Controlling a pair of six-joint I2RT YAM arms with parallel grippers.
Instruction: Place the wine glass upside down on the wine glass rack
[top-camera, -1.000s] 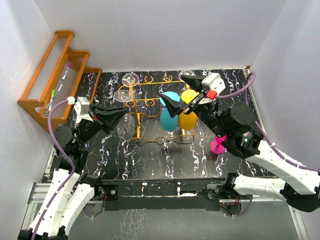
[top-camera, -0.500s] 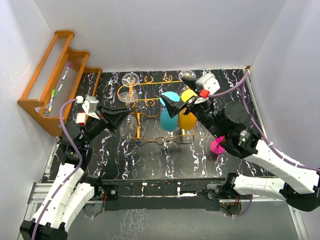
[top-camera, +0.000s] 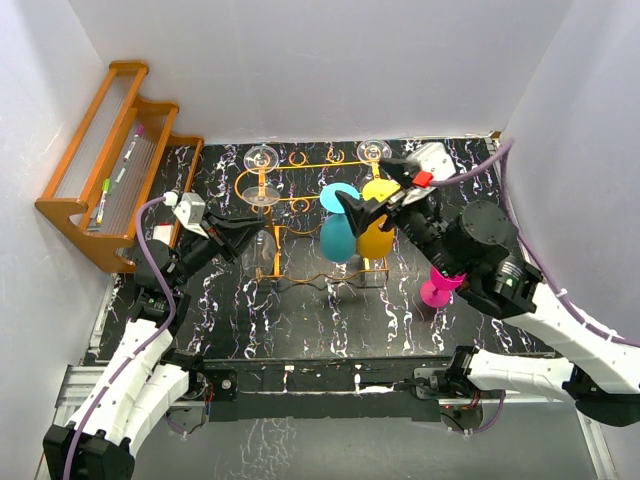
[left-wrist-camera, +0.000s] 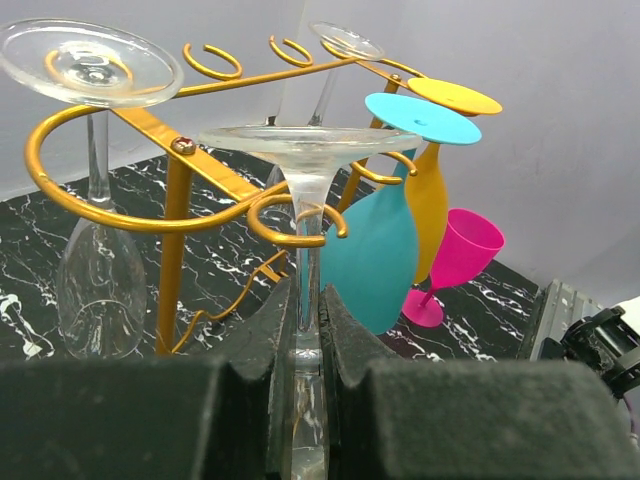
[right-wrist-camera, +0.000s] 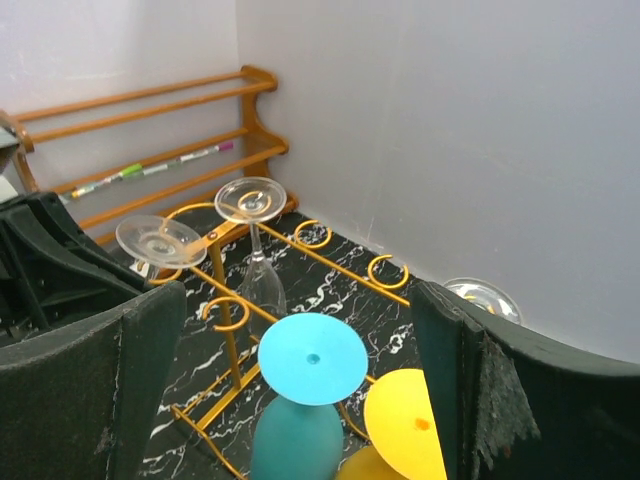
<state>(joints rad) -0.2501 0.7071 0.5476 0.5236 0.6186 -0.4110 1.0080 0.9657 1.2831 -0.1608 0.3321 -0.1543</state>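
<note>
Closest in, the left wrist view shows the left gripper (left-wrist-camera: 305, 330) with its jaws pinched tight on the stem of the clear wine glass (left-wrist-camera: 306, 190). The top view barely shows that. The glass is upside down with its long axis pretty much vertical: foot on top, bowl down low between the jaws and mostly hidden. The stem looks to sit inside a small ring loop at the left end of the wine glass rack (left-wrist-camera: 175, 250), with the foot just above the loop.

Next out, another clear glass (left-wrist-camera: 95, 270) hangs beside it, then a teal glass (left-wrist-camera: 375, 260) and a yellow glass (left-wrist-camera: 430, 205). A pink glass (left-wrist-camera: 460, 255) stands upright on the marbled worktop (left-wrist-camera: 60, 230).

The right gripper (top-camera: 380, 190) hangs above the teal and yellow pair, jaws spread wide, gripping nothing.

Only the right wrist and top views catch the wooden shelf (right-wrist-camera: 150, 95) at the back. The markers (right-wrist-camera: 150, 170) on it are too small to read.
</note>
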